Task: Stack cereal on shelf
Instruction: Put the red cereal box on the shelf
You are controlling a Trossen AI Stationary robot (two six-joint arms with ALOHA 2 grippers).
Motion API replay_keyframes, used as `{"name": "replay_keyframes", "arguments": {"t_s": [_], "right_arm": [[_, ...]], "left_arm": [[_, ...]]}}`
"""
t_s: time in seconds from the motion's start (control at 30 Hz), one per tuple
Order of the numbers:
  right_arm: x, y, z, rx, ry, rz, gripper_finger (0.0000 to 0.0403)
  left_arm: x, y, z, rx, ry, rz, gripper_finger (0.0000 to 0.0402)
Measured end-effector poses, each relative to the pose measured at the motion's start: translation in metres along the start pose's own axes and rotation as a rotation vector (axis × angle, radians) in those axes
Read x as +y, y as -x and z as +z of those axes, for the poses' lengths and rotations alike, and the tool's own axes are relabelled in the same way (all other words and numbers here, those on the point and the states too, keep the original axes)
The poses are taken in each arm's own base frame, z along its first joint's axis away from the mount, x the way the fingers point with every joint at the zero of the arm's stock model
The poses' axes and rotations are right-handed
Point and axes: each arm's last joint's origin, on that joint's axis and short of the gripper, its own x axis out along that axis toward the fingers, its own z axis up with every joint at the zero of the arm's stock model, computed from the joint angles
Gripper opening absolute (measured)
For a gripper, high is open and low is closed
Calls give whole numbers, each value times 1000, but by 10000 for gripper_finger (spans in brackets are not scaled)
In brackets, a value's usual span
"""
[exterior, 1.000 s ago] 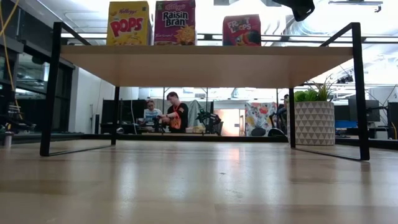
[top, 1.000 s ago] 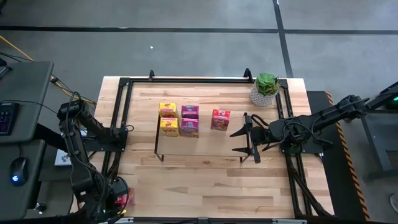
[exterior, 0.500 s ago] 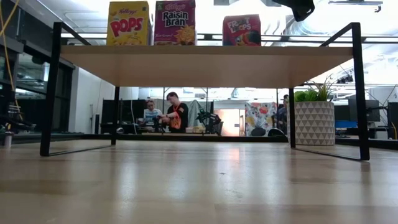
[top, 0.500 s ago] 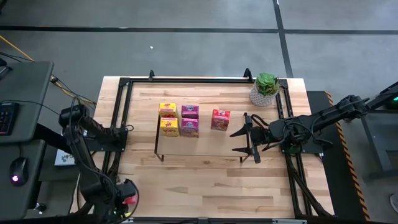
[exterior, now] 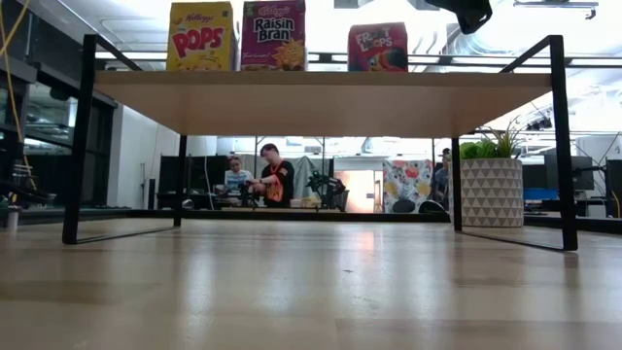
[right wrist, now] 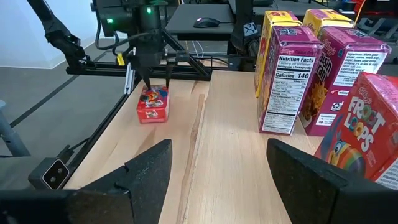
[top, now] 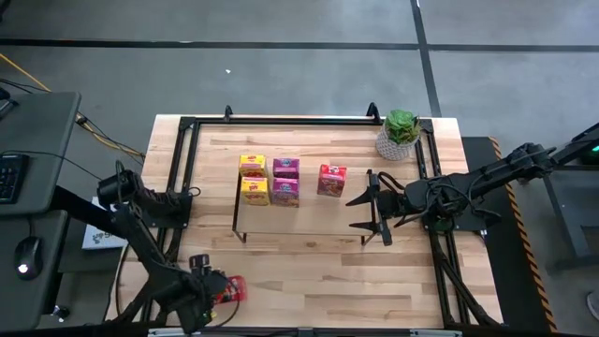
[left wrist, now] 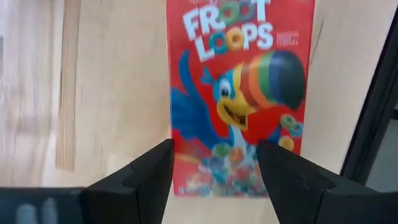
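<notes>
The left gripper hangs over the near-left corner of the table, its two dark, blocky fingers set wide on either side of a red Froot Loops box seen against the pale wood there. In the left wrist view the fingers flank the box's lower edge; whether the pads actually press the cardboard cannot be told. The box's glossy front shows a cartoon toucan with a striped beak and scattered coloured rings. In the right wrist view the same box shows as a small red cube over the planks with the left arm upright above it.

The right gripper hovers at the right end of the shelf, jaws spread wide and holding nothing; its fingers frame mostly bare shelf top.

The shelf, a low rack with a light wood top and thin black wire legs, stands mid-table. On it are five small cardboard boxes: two yellow Pops boxes at the left, two magenta Raisin Bran boxes just beside them, and a second red box standing apart to the right.

A potted green plant in a white patterned pot stands at the far-right corner.
</notes>
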Motion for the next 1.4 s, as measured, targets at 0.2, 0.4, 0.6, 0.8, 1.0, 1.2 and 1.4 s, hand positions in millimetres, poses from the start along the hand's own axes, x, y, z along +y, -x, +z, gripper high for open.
{"name": "replay_keyframes", "arguments": {"t_s": [0.2, 0.4, 0.6, 0.8, 1.0, 1.2, 1.4], "right_arm": [[0, 0, 0, 2, 0, 0, 256], [0, 0, 0, 2, 0, 0, 256], [0, 0, 0, 3, 0, 5, 256], [0, 0, -2, 17, 2, 8, 256], [0, 0, -2, 21, -29, 11, 256], [0, 0, -2, 21, -30, 11, 256], [0, 0, -2, 21, -29, 10, 256]], "left_arm": [[-1, -4, 15, -23, -88, -51, 220], [7, -8, 41, -56, -186, -71, 220], [18, -17, 71, -67, -217, -103, 220], [15, -33, 76, 14, -246, -152, 220], [8, -51, 82, -6, -334, -168, 220], [12, -51, 102, -109, -441, -220, 220], [32, -52, 133, -219, -555, -209, 220]]}}
